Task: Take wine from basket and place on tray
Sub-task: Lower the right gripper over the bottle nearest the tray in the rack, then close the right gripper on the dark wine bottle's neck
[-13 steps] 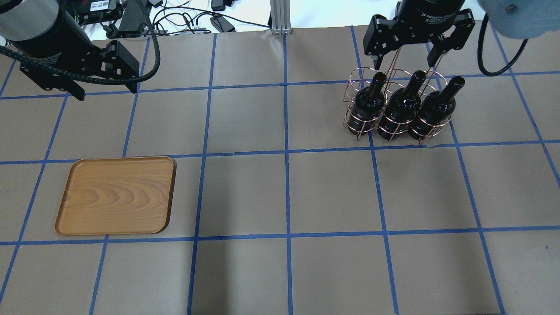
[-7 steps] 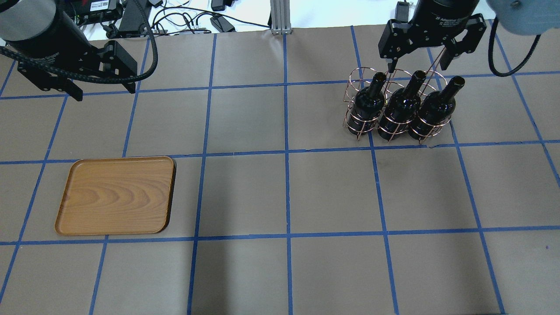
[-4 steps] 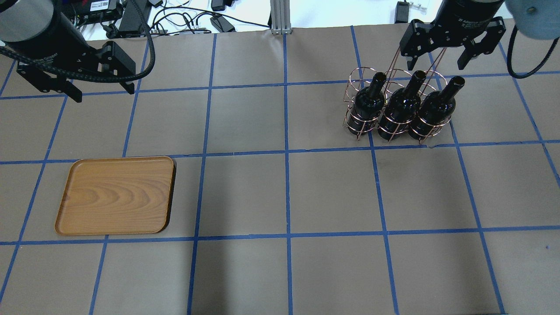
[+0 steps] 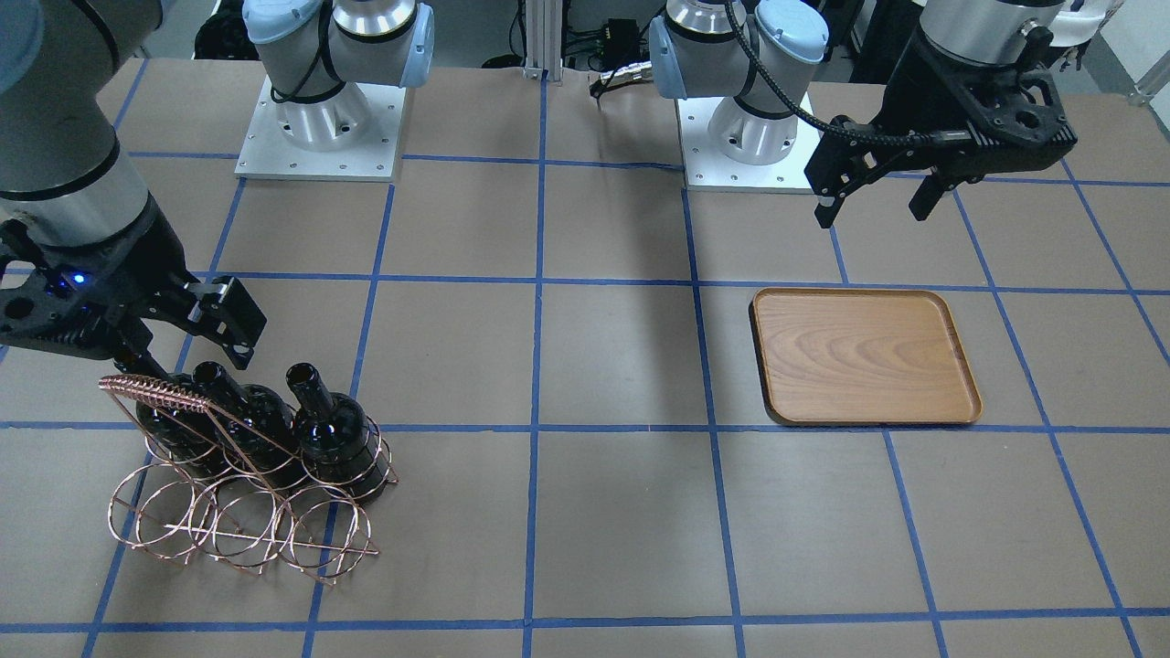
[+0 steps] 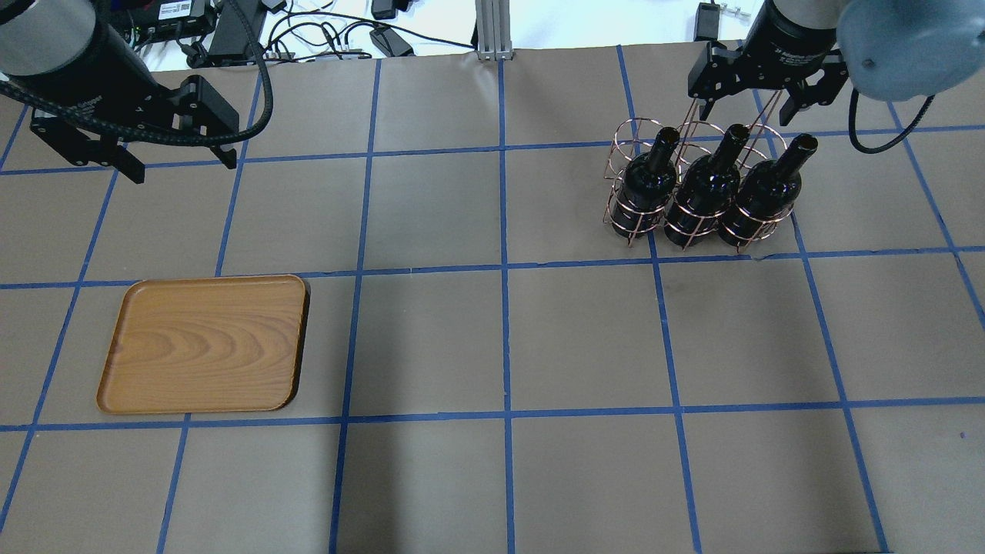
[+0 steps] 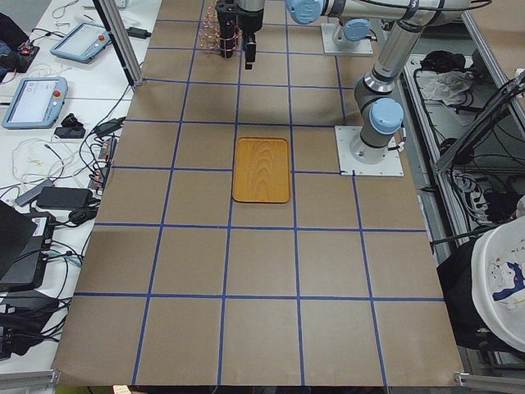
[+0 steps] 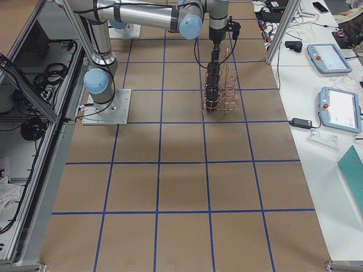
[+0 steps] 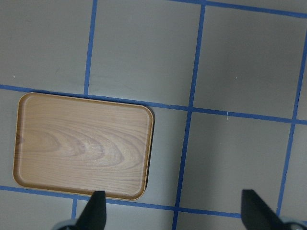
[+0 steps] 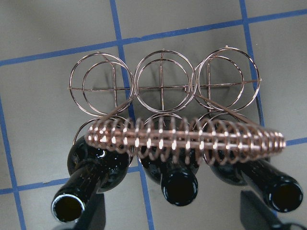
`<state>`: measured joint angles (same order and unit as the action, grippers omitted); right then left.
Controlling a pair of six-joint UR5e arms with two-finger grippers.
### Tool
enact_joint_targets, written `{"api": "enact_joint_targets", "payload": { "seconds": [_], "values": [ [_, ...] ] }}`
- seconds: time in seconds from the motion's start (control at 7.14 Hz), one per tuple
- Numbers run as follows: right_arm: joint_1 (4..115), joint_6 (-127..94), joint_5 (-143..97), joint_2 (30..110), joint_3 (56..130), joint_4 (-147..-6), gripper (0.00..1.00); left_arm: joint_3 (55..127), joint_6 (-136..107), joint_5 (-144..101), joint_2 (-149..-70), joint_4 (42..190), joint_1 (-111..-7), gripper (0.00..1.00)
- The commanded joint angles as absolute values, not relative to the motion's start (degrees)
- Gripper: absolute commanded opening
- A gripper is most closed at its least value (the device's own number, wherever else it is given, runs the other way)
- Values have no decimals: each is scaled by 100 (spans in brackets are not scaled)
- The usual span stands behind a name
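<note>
Wine bottles (image 5: 708, 192), three alike in dark glossy glass, stand upright in the basket (image 9: 161, 89). They fill the row of rings nearer the robot, and the three rings on the far side hold nothing. The basket sits on the robot's right half of the table, well apart from the tray (image 5: 204, 346), which lies on the left half with nothing on it.

Each bottle is likely heavy for its size, rigid, slick and breakable, so a squeeze on the round belly would tend to slide. The neck, just under the lip, looks the best hold: it is narrow enough for two fingers, and the lip would act as a stop against slipping. The wire ring hugs the body, so a straight upward pull seems needed to free a bottle without dragging the light carrier along.

The right gripper (image 5: 740, 106) hovers over the bottle row, jaws spread wide and holding nothing. From its wrist camera the middle bottle (image 9: 179, 188) shows between the two fingers (image 9: 93, 218), with the coiled handle (image 9: 192, 139) running just beside the three necks on their far side. How high the fingertips hang above the mouths is hard to read; they seem clear of the glass. The left gripper (image 5: 185, 165) hangs near the tray, its jaws also apart and empty.
</note>
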<state>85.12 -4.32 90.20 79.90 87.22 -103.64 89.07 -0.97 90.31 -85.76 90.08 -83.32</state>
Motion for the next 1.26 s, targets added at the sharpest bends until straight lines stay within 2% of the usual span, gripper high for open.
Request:
{"api": "enact_joint_targets", "payload": {
  "seconds": [0.0, 0.28, 0.42, 0.56, 0.84, 1.12],
  "values": [
    [8517, -423, 9061, 7771, 8763, -10371, 77, 8903, -97, 9044, -8569, 9009, -8332, 100],
    [8517, -396, 9070, 7665, 8771, -10354, 75, 8903, -97, 9035, -8569, 9009, -8332, 100],
    [8517, -326, 9114, 7664, 8789, -10336, 68, 8903, -97, 9044, -8569, 9009, -8332, 100],
    [8517, -299, 9123, 7655, 8859, -10353, 67, 8903, -97, 9061, -8561, 9009, -8332, 100],
    [8508, -308, 9158, 7629, 8895, -10389, 56, 8903, -97, 9062, -8561, 9009, -8332, 100],
    [8508, -299, 9150, 7629, 8895, -10327, 26, 8903, -97, 9053, -8561, 9018, -8332, 100]
  ]
}}
